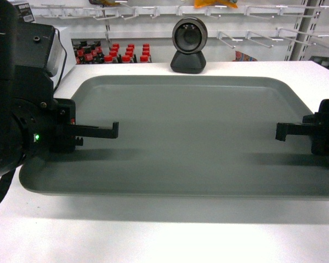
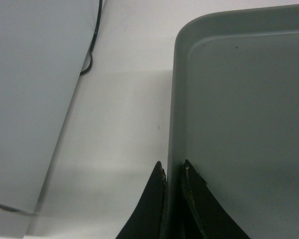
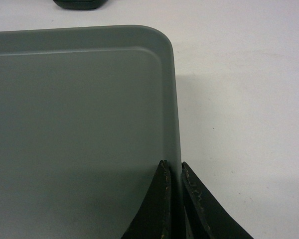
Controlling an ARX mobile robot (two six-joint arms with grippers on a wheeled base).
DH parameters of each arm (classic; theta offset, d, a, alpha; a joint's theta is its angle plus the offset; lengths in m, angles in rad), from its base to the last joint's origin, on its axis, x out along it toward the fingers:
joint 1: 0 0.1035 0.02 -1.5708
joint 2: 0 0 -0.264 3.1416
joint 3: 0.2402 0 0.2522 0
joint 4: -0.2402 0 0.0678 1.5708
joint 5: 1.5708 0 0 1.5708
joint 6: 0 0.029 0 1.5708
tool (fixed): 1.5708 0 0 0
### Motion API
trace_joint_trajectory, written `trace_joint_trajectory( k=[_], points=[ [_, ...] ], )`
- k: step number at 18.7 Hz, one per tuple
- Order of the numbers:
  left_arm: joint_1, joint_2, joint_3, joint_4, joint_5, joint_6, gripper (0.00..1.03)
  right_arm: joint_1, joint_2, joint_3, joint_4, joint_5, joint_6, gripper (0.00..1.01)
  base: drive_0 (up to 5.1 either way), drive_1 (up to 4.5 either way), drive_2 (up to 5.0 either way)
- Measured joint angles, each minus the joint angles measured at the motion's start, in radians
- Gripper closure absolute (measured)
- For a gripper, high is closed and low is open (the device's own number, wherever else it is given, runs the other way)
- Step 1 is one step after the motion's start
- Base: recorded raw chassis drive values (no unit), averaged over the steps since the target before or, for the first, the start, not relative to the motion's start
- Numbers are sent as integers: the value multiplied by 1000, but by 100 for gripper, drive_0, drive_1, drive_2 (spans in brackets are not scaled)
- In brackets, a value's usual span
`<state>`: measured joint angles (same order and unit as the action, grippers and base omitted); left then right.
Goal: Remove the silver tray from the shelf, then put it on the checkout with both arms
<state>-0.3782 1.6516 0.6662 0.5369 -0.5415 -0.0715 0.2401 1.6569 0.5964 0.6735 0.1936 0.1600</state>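
Observation:
The silver tray (image 1: pixel 197 137) lies flat and wide across the white checkout (image 1: pixel 153 235), with a shadow band under its front edge. My left gripper (image 1: pixel 114 130) is at the tray's left side and my right gripper (image 1: pixel 279 132) at its right side. In the left wrist view my left gripper (image 2: pixel 173 167) is shut on the tray's (image 2: pixel 249 99) left rim, one finger inside and one outside. My right gripper (image 3: pixel 173 164) pinches the right rim of the tray (image 3: pixel 79 109) the same way. The shelf is in view.
A black round camera (image 1: pixel 188 45) stands on the table just behind the tray. A pale grey box (image 2: pixel 30 99) with a black cable (image 2: pixel 92 55) sits left of the tray. Wire-hook racks (image 1: pixel 247 37) and red-capped bottles (image 1: pixel 118 53) fill the background.

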Motion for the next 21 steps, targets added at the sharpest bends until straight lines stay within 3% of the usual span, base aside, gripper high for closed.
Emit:
trace_joint_trajectory(
  k=[5,10,12,13,15,21],
  points=[
    [-5,146,143,-86,2,-37,99,-52,168,122,-29,-31,-30,99,0,0,0],
    [-9,188,192,-146,-24,-78,99,-63,261,173,32,-42,-101,98,0,0,0],
    [-12,188,193,-147,-39,-99,91,-64,264,178,37,-52,-115,97,0,0,0],
    [-13,191,196,-150,-76,-101,83,-63,267,177,37,-51,-140,89,0,0,0],
    [-13,191,197,-142,-85,-103,72,-66,269,177,42,-43,-165,78,0,0,0],
    [-9,191,197,-105,-98,-103,38,-85,269,177,48,-31,-188,43,0,0,0]
  ],
)
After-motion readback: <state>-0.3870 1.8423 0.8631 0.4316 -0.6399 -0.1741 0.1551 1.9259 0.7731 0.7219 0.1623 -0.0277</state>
